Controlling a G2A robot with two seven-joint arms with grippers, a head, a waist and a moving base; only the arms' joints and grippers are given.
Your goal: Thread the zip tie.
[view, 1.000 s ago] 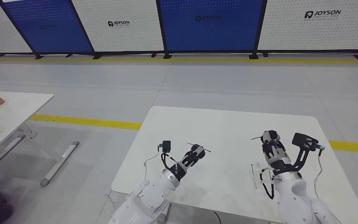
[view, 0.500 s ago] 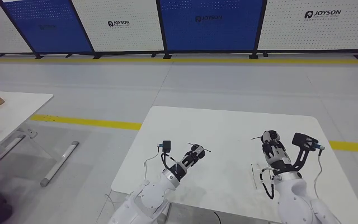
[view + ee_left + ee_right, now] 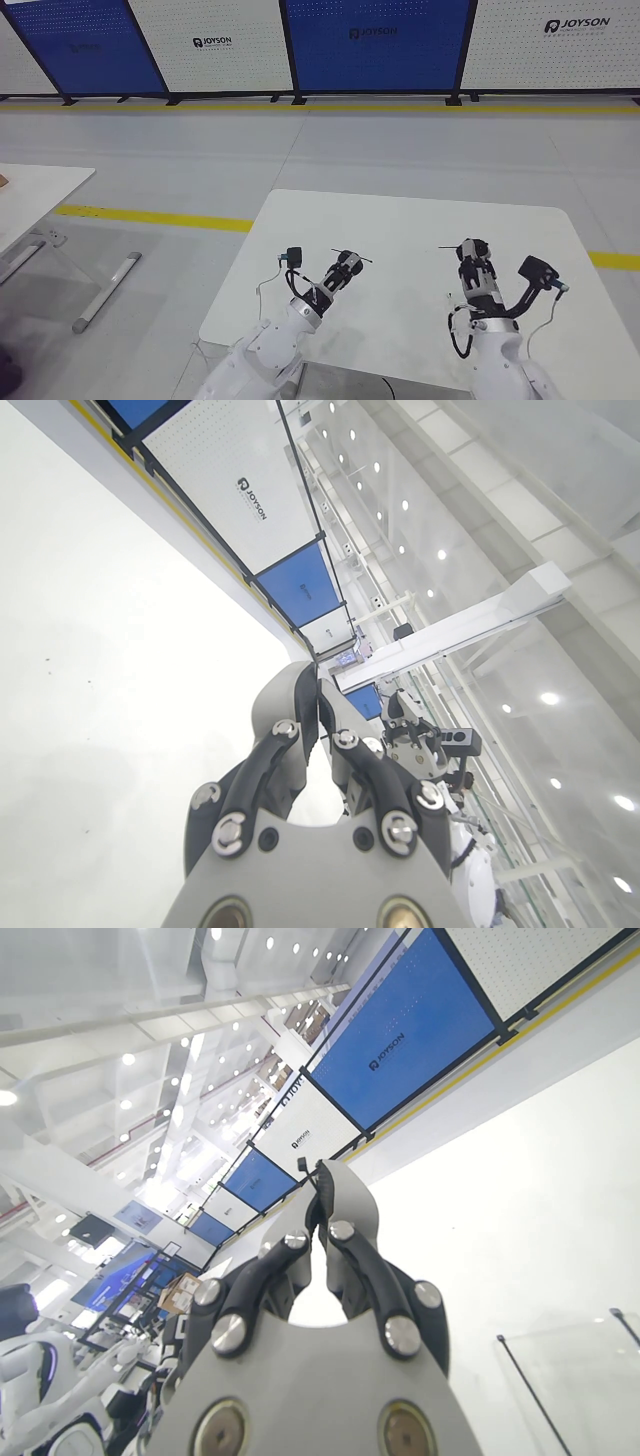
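left white panel (image 3: 212,42): small dark logo with one word, beyond the counter (image 3: 420,225)
blue panel (image 3: 370,33): same mark in dark print, beyond the counter
right white panel (image 3: 577,24): same mark, beyond the counter

I see a white table (image 3: 420,215) on grey floor (image 3: 200,150), yellow tape line (image 3: 150,217), blue/white pegboard panels (image 3: 380,60) behind, ceiling lights (image 3: 549,698) on.

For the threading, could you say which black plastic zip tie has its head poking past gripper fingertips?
The black plastic zip tie in the right gripper; a loose tie lies flat on the white table.
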